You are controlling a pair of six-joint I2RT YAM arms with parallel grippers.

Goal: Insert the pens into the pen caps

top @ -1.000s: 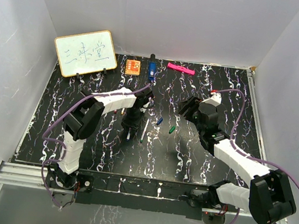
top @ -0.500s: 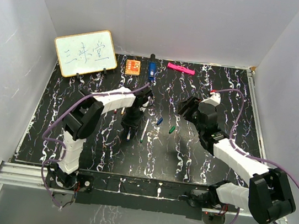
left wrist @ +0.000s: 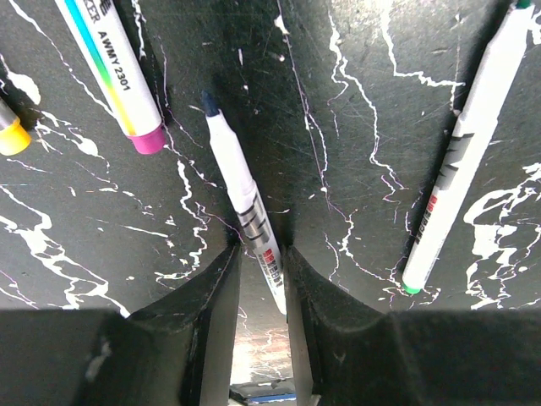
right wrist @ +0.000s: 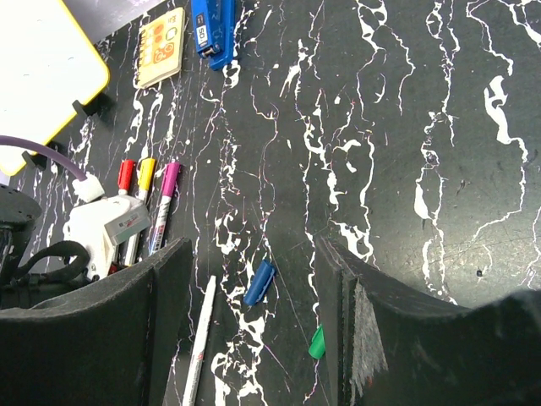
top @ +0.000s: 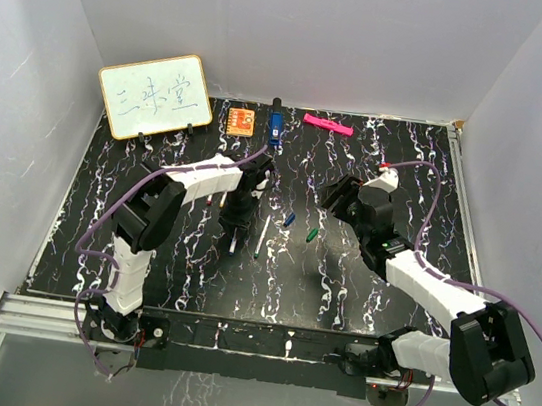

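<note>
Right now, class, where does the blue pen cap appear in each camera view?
Top external: blue pen cap, near centre, right of the loose white pen.
Left wrist: not in it.
Right wrist: the cap lies low centre, between the jaws.
Shared landmark: that pen, in all three views.

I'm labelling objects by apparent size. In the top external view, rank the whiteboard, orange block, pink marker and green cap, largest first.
1. whiteboard, clearly largest.
2-3. pink marker and orange block: marker longer, block wider; too alike to rank.
4. green cap, smallest.
</note>
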